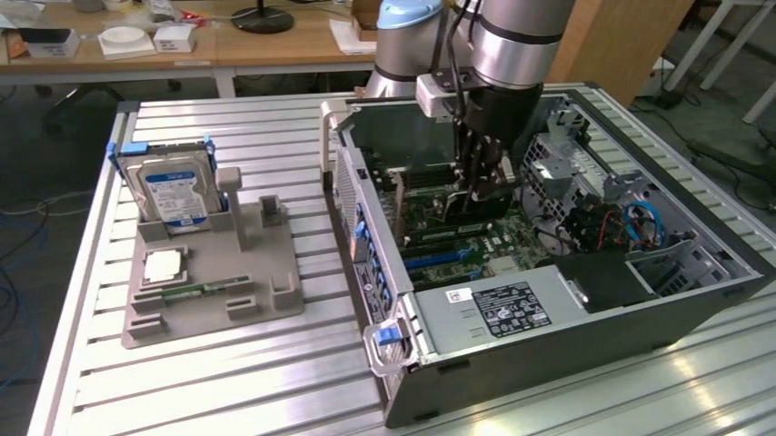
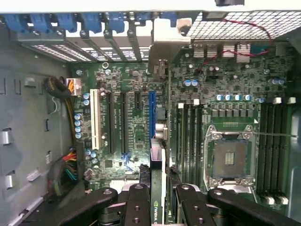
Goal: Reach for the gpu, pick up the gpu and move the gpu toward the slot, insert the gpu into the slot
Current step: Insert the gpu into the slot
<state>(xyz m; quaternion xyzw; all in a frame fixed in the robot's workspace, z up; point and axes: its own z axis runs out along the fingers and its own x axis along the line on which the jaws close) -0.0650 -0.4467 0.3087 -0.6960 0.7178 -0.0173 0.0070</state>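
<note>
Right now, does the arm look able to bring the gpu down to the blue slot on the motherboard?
Probably yes. The tool grips the gpu edge-on inside the open case, roughly in line with the blue slot. No cable or part shows between them, though exact alignment is hard to judge.

From my station I see a ribbed metal bench [image 1: 218, 381] catching glare near its front corner. Behind it stands a wooden desk [image 1: 279, 45] cluttered with small white boxes [image 1: 127, 41]; grey floor [image 1: 715, 127] with cables lies toward the exterior view's right.
</note>
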